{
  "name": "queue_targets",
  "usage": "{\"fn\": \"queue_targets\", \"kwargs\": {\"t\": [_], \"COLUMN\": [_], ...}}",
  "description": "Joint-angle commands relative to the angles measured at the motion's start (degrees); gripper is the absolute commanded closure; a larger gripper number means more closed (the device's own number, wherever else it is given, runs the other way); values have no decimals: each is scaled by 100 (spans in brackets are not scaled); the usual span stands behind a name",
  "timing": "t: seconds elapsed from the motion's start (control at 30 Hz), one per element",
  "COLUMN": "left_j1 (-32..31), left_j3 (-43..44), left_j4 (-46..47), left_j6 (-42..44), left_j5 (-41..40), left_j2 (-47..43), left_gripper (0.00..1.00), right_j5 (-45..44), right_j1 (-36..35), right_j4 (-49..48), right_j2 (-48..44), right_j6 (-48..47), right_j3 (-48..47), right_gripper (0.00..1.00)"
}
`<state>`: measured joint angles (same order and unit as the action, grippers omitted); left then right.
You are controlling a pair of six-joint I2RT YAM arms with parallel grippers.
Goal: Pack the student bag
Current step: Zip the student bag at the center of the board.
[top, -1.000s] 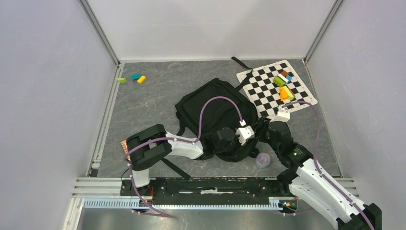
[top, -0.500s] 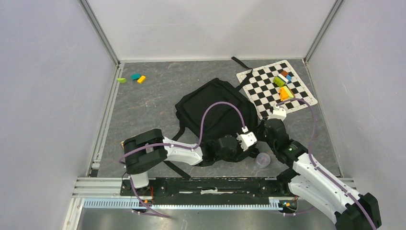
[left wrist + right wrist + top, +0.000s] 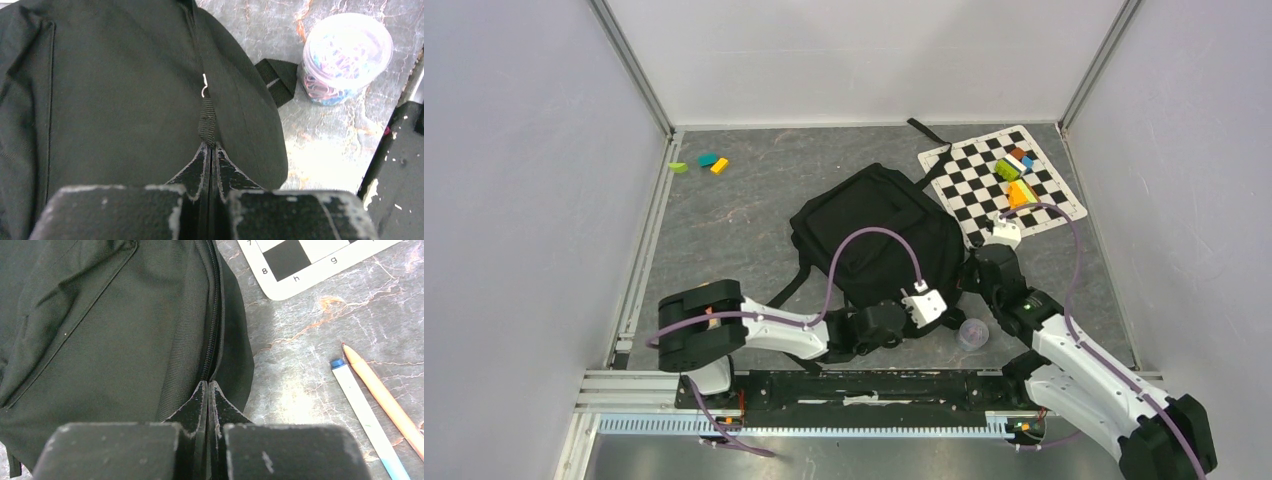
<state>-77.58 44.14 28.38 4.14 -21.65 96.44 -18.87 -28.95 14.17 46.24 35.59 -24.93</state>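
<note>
Top external shows open table (image 3: 724,230) left of the student bag (image 3: 874,225), which lies mid-table, near the checkered mat (image 3: 969,190) at far right. At the bag's near edge the left gripper (image 3: 209,146) is clenched on the zipper pull (image 3: 207,122), with a clear jar (image 3: 345,55) just to its right. The right gripper (image 3: 208,384) is pressed closed at the bag's right zipper seam, where two pens (image 3: 367,415) lie near.
</note>
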Motion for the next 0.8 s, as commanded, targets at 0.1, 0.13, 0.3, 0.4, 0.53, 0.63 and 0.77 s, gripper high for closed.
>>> {"fn": "queue_targets", "kwargs": {"t": [0.1,0.13,0.3,0.4,0.53,0.63,0.77], "left_j1": [-211,-247,-434,-449,-444,-442,-442], "left_j3": [-562,-622,-839,-953,-1177,-1386,-1480], "left_j4": [-7,-37,-228,-346,-436,-510,-720], "left_j6": [-35,-52,-127,-151,-129,-206,-314], "left_j5": [-175,-170,-226,-489,-930,-1067,-1208], "left_j2": [-760,-839,-1110,-1172,-1318,-1527,-1636], "left_gripper": [98,98,98,98,98,98,98], "right_j5": [-257,-244,-187,-141,-82,-58,22], "right_j1": [229,253,376,438,504,550,557], "right_j4": [-497,-530,-669,-688,-680,-636,-560], "right_j2": [165,201,430,498,442,385,366], "right_j6": [-297,-316,-445,-504,-573,-661,-815], "right_j3": [-361,-387,-494,-568,-616,-681,-819], "right_gripper": [100,100,100,100,100,100,100]}}
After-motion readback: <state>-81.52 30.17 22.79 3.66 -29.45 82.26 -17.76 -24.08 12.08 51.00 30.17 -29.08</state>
